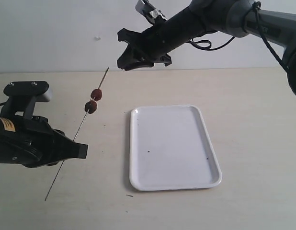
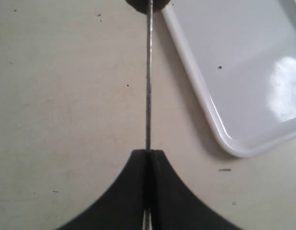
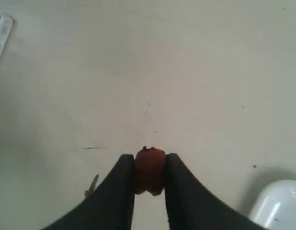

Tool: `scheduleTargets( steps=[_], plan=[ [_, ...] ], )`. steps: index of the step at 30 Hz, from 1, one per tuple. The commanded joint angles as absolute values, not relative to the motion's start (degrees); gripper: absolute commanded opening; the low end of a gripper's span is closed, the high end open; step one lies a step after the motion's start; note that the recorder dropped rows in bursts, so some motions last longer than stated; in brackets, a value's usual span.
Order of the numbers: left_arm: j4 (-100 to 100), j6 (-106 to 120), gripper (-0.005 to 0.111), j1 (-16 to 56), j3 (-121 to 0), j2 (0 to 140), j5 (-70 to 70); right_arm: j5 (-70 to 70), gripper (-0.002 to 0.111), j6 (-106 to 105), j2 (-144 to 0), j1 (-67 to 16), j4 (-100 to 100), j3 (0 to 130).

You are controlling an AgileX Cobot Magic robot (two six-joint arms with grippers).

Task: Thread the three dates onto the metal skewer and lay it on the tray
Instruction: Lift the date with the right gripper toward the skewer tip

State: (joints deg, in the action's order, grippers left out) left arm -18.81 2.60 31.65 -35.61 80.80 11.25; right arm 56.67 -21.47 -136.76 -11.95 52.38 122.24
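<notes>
Dates, two of the three wrinkled, dark red fruits, sit threaded on the metal skewer (image 1: 81,125). The upper date (image 1: 96,94) is just above the lower date (image 1: 91,106), and the two are close together on the rod's far half. The thin grey skewer slants over the pale table (image 1: 244,96) to the left of the white tray (image 1: 172,139). Its pointed end is raised and away from the camera, and the other end is low near the table's front edge; whether that end touches the surface cannot be told. The left gripper (image 1: 78,149) clamps the skewer below the fruit. The left wrist view shows its black fingers (image 2: 124,191) pressed flat together on the rod with no gap between them. The right gripper (image 1: 128,52) hangs in the air above the table's far side, near the skewer's tip but apart from it. Its jaws stand a little way apart, closed on the third date (image 3: 149,172), a reddish-brown fruit pinched between the two fingertips in the right wrist view. In the exterior view the claw hides that fruit. The tray lies flat on the table, apart from both grippers, with a few tiny dark specks on its white surface.
</notes>
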Motion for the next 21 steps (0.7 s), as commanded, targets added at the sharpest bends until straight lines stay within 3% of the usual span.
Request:
scheduleTargets(
  steps=[1,21],
  plan=[
    [-20.3,2.6,0.000,32.1,-35.5,80.6,8.8,53.2,0.021,-22.9,-136.0,-11.9,57.7,122.1],
    [-23.0,2.6,0.000,32.1,-36.9,80.7,3.9,46.8,0.021,-20.4,-136.0,-11.9,69.8,122.1]
  ],
)
